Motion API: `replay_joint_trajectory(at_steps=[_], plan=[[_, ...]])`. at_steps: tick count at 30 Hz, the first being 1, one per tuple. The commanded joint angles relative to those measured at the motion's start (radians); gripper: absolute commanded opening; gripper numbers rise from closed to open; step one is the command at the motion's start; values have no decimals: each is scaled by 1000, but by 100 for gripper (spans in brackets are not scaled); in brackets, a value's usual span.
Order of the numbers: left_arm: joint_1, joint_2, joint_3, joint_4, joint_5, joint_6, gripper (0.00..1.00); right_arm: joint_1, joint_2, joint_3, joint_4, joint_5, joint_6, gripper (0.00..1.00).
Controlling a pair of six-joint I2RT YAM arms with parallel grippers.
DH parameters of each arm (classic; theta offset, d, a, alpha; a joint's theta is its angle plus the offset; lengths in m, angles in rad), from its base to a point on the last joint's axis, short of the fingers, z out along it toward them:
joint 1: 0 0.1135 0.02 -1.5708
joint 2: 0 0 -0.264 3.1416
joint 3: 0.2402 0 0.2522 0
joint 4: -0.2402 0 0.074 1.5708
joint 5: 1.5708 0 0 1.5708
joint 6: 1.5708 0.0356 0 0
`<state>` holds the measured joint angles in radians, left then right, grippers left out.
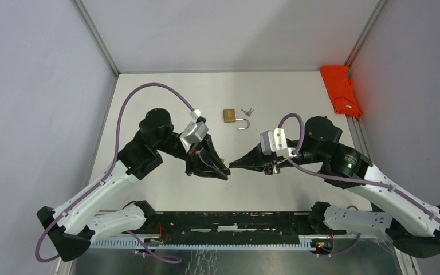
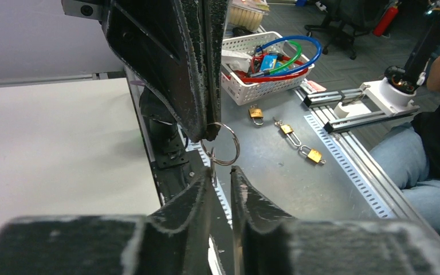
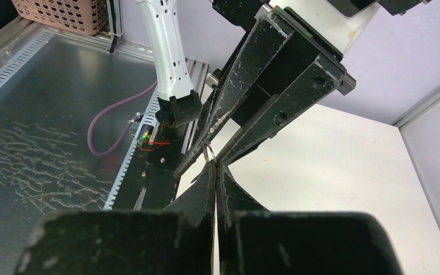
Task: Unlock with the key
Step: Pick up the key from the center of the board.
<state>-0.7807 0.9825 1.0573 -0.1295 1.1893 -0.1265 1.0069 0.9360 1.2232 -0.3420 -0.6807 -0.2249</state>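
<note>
A brass padlock (image 1: 229,116) lies on the white table, its silver shackle (image 1: 242,125) toward the right and small keys (image 1: 248,112) beside it. Nearer the arms, both grippers meet tip to tip above the table. My right gripper (image 3: 215,166) is shut on a metal key ring (image 2: 224,144). A thin key (image 2: 213,163) hangs from that ring against the inner face of one finger of my left gripper (image 2: 222,172). The left jaws stand open on either side of the ring's lower edge, with a narrow gap between them.
A red cloth (image 1: 341,89) lies at the table's far right edge. Beyond the near edge is a metal bench (image 2: 298,183) carrying a white basket (image 2: 263,74) of cables and spare padlocks (image 2: 312,153). A person's leg (image 2: 429,172) is at the right.
</note>
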Motion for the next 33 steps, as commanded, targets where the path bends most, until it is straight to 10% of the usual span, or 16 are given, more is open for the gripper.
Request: replay_joint_trajectory(at_steps=[1, 4, 33], plan=[[-6, -31, 4, 30, 29, -7, 18, 2, -10, 27, 54, -8, -3, 0], [-6, -33, 4, 32, 14, -10, 2, 2, -12, 30, 48, -2, -5, 0], [-6, -50, 60, -53, -100, 23, 2, 2, -149, -143, 19, 79, 45, 0]])
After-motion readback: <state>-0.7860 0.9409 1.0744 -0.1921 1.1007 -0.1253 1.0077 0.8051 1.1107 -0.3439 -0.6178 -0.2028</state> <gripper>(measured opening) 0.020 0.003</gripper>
